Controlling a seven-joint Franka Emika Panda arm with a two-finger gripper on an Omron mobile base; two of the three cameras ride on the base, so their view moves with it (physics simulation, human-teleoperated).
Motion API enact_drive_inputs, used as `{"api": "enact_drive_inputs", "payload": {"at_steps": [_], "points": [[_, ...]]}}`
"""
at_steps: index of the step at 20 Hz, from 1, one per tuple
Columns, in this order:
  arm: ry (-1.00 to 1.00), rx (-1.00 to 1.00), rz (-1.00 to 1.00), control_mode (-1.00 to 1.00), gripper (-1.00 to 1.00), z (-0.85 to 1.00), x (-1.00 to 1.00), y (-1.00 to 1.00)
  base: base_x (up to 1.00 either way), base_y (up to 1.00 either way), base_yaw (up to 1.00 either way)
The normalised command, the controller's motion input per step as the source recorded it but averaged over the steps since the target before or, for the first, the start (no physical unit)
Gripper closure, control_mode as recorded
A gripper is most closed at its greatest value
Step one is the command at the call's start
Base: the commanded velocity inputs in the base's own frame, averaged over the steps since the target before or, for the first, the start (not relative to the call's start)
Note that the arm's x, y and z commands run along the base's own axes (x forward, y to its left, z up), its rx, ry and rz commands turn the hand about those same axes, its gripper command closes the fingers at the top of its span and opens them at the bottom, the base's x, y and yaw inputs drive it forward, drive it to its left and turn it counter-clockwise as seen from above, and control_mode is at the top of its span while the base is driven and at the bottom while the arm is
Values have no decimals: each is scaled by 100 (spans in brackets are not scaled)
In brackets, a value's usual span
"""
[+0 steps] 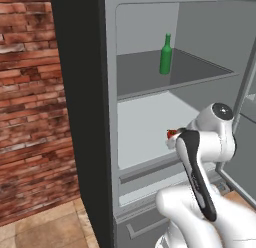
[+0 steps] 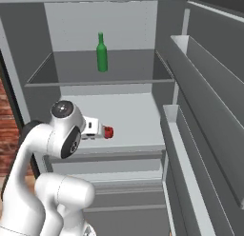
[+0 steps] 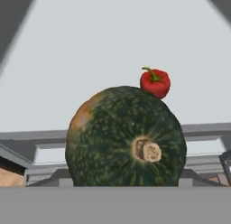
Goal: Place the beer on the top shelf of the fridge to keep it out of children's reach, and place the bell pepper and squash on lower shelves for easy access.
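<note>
Three task items were logged inside the tall grey fridge [image 2: 28, 49]: slim bright green glass beer bottle [image 1: 166, 54], upright on the dark grey top shelf [image 1: 200, 69]; small glossy red bell pepper [image 3: 155, 81], resting on the pale whitish-grey lower shelf [image 2: 138, 121]; round dark green squash [image 3: 126, 136], yellowish-patched, close before the hand camera and in front of the pepper. Squash judged hard, fairly heavy, smooth-skinned and prone to roll; best taken across its widest girth. Whether the fingers gripped the squash or stood released could not be told. Shelf room lay open beside and behind the pepper; front rail and door bins [image 2: 200, 149] bounded movement.
</note>
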Motion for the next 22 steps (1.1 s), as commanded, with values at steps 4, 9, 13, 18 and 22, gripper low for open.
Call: {"api": "enact_drive_inputs", "payload": {"at_steps": [4,9,13,18,22], "points": [[0,0,0,-100,100,-54,68,0,0,0,0],[0,1,0,-100,100,-51,64,0,0,0,0],[0,4,0,-100,100,-32,64,0,0,0,0],[1,3,0,-100,100,-25,62,0,0,0,0],[2,0,0,-100,100,-34,57,0,0,0,0]]}}
